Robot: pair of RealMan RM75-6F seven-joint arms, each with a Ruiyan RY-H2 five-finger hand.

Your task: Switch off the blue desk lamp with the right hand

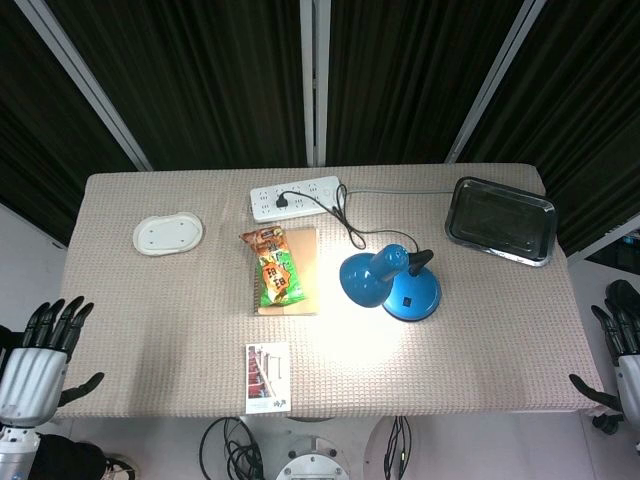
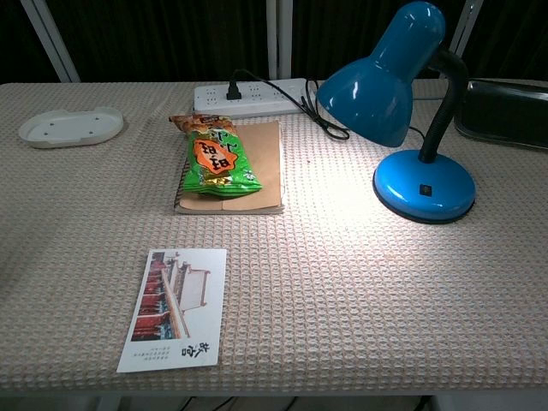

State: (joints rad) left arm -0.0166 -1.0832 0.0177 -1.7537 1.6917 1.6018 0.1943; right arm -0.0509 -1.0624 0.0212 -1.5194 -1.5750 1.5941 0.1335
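Note:
The blue desk lamp (image 1: pixel 392 285) stands right of the table's middle, lit, with a bright patch on the cloth in front of it. In the chest view the lamp (image 2: pixel 402 111) shows its round base with a small dark switch (image 2: pixel 421 189) on top. My right hand (image 1: pixel 624 355) hangs off the table's right edge, fingers apart, holding nothing, far from the lamp. My left hand (image 1: pixel 40 355) is off the left front corner, fingers spread and empty. Neither hand shows in the chest view.
A white power strip (image 1: pixel 296 197) with the lamp's black cord lies at the back. A green snack bag (image 1: pixel 276 268) rests on a brown notebook (image 1: pixel 304 270). A white dish (image 1: pixel 167 234) sits left, a metal tray (image 1: pixel 500 219) back right, a postcard (image 1: pixel 268 377) near the front.

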